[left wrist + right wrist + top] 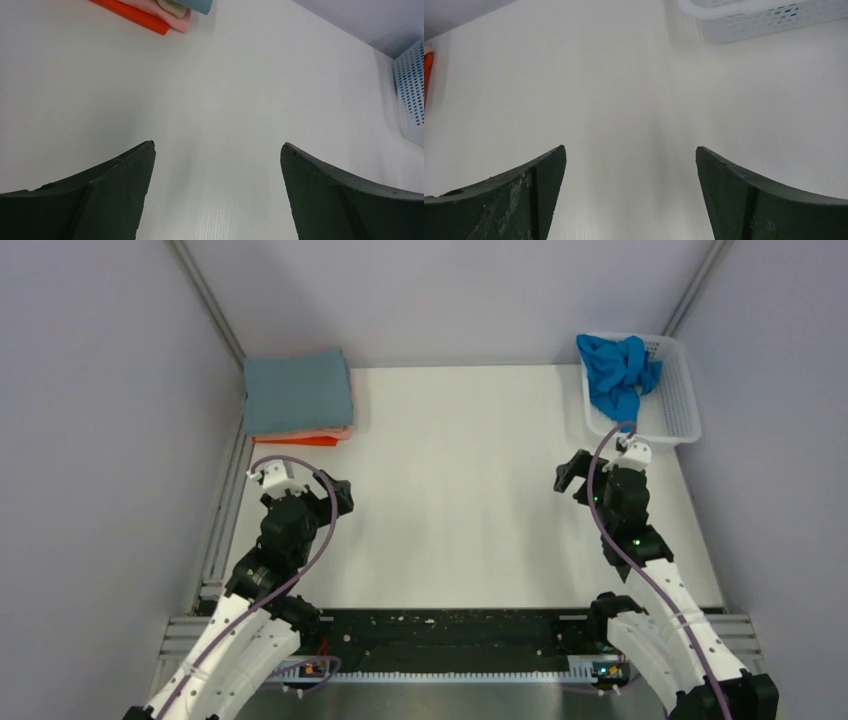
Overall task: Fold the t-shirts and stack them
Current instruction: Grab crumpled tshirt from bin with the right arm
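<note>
Hovering wide open and empty are the left hand [217,145] and right hand [630,147], folded tees [298,392] stacked far-left corner, blue tee [615,375] in basket [682,412].

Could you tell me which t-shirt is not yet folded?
The bright blue t-shirt, crumpled in the white basket; the others lie folded in a stack at far left.

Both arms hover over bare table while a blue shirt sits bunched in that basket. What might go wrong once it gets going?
1. The blue t-shirt lies crumpled in the mesh basket, seemingly partly over its rim. When the open right gripper pulls the shirt, it may drag or tip the basket.
2. Being so bunched, the shirt may come out twisted and fold badly.
3. The folded stack sits in the far left corner, so adding a shirt could nudge it askew.
</note>
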Controlling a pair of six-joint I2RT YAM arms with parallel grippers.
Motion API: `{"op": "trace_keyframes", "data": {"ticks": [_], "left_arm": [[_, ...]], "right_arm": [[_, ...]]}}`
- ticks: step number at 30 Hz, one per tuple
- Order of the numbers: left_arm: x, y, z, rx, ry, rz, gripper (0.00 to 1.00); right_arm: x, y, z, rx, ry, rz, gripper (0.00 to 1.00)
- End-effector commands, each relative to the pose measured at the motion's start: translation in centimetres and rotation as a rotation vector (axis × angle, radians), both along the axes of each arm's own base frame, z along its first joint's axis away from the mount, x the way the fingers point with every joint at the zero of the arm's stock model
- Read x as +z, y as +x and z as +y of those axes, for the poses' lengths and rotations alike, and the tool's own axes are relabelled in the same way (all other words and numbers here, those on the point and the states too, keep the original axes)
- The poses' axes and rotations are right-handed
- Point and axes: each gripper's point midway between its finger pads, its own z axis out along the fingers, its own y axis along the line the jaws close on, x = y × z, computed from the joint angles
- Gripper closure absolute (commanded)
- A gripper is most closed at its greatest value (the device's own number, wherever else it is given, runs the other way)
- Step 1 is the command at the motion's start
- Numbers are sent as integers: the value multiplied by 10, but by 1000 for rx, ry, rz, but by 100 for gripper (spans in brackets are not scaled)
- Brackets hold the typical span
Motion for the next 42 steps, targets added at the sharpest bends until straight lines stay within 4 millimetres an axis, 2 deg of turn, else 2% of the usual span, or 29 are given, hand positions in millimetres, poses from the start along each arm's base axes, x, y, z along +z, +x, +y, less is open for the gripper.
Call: {"op": "trace_keyframes", "data": {"ticks": [1,10,15,18,23,26,29,33,34,39,42], "left_arm": [[8,4,4,17,4,-46,1],[7,6,2,14,6,-48,1],[7,6,2,14,9,-44,1],[5,7,2,13,10,-42,1],[3,7,2,14,17,-35,1],[1,6,5,26,24,-25,1],[2,7,5,30,24,-28,1],[1,9,4,28,23,-27,1],[0,10,3,29,23,-25,1],[-4,15,0,26,25,-6,1],[-8,17,-1,29,29,9,1]], "right_arm": [[19,6,-3,-17,-11,-68,1],[25,11,-2,-17,-9,-93,1],[57,37,-20,-136,-47,-104,1],[71,68,-31,-166,-70,-35,1],[83,137,-56,-185,-90,57,1],[92,177,-93,-250,-84,69,1],[82,210,-115,-243,-50,106,5],[79,251,-140,-257,-36,79,6],[67,263,-146,-262,-39,86,6],[36,312,-166,-293,15,80,5],[16,344,-168,-273,48,54,5]]}}
